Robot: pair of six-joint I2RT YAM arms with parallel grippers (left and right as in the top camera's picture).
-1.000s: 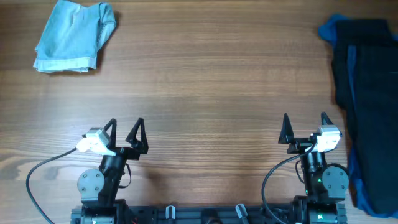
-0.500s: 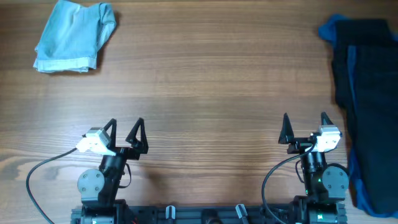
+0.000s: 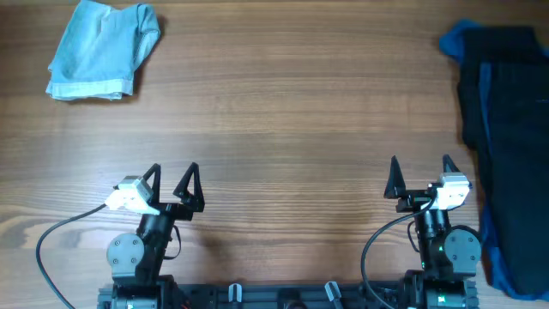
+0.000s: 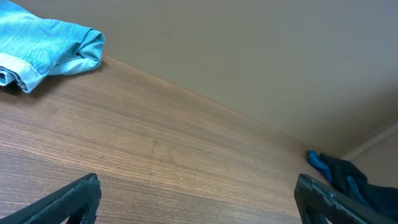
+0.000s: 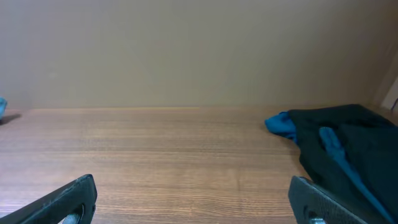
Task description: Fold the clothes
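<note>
Overhead, the wood-grain table carries a light blue garment at its far left corner and a dark navy garment along the right edge. A beige wall backs it. The left gripper and right gripper sit at the near edge, jaws spread, empty.

Light blue garment lies far left on wooden table, dark garment far right

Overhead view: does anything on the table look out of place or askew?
Nothing damaged or spilled. The dark garment lies crumpled along the right edge, partly out of frame. The light blue garment sits bunched at the far left corner. Left gripper and right gripper are open, empty.
</note>
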